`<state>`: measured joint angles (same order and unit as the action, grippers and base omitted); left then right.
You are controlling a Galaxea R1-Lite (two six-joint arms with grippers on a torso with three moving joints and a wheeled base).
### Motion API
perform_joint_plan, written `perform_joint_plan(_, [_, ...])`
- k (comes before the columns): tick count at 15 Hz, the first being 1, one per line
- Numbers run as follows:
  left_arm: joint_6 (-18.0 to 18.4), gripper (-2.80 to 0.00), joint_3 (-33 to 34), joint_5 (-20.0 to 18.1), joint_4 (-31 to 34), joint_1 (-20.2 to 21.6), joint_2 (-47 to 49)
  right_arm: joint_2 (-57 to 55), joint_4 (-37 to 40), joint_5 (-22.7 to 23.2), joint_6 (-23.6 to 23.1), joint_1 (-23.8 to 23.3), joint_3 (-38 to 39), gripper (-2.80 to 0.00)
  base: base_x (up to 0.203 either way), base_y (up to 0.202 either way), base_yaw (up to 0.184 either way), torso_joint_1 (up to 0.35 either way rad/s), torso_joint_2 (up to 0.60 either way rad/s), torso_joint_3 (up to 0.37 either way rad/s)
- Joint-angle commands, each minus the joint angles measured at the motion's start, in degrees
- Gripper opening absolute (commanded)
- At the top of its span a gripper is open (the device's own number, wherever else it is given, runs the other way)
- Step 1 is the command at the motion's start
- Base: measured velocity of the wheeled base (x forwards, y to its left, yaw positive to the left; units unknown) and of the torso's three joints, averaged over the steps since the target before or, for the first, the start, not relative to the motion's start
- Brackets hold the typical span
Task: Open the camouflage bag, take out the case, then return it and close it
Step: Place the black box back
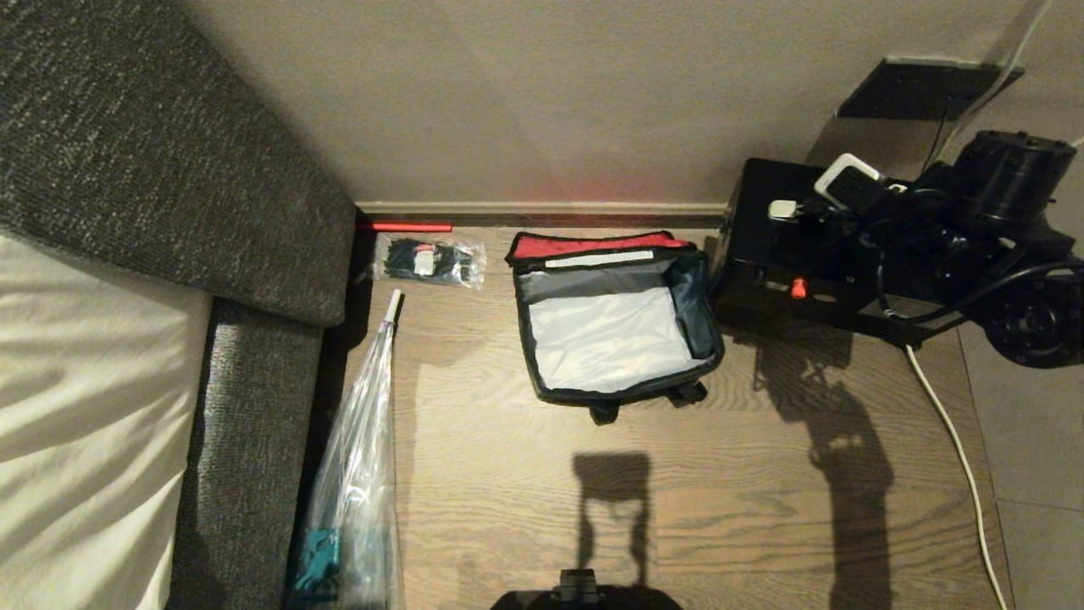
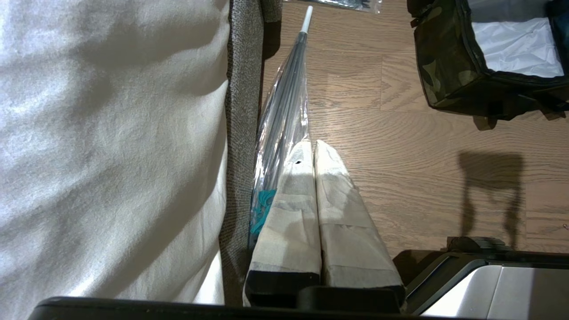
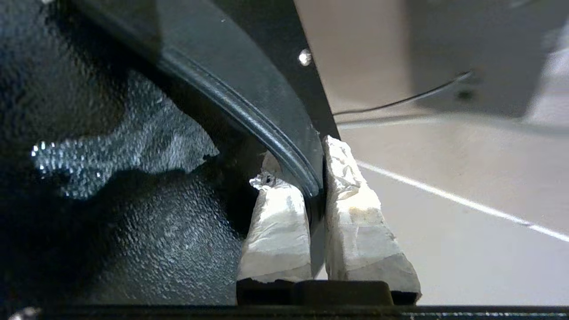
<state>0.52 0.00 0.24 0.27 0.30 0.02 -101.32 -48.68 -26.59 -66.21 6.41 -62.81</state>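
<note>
No brand or readable writing is showing; only a blank pale strip on the red lining of the soft boxy camouflage bag (image 1: 616, 326), which is lying open at the frame's centre on the wooden floor (image 1: 720, 474), its pale grey interior showing. The flat black speckled hard case (image 1: 792, 263), red catch visible, is sitting at upper right, partly hidden by the right gripper (image 3: 318, 178), which is clenching the case's rim. Only the left wrist view is showing the left gripper (image 2: 311, 149), clenched on nothing beside a clear plastic-sleeved umbrella (image 2: 286, 111).
</note>
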Motion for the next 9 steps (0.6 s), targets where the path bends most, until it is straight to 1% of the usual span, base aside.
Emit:
perform_joint_plan(1, [0.0,-2.80,0.2,0.0,0.0,0.0,-0.1,2.6,2.3,0.0,-0.2,0.3,-1.5,-2.80,0.000,0.000,0.000,0.000,0.00,0.000])
perform_joint_plan(5, [0.0,-2.80,0.2,0.0,0.0,0.0,-0.1,4.1,3.4,0.0,-0.2,1.8,-1.6,-2.80,0.000,0.000,0.000,0.000,0.00,0.000])
perform_joint_plan(9, [0.0,-2.80,0.1,0.0,0.0,0.0,-0.1,6.7,7.3,0.1,0.0,2.6,-1.8,-2.80,0.000,0.000,0.000,0.000,0.00,0.000])
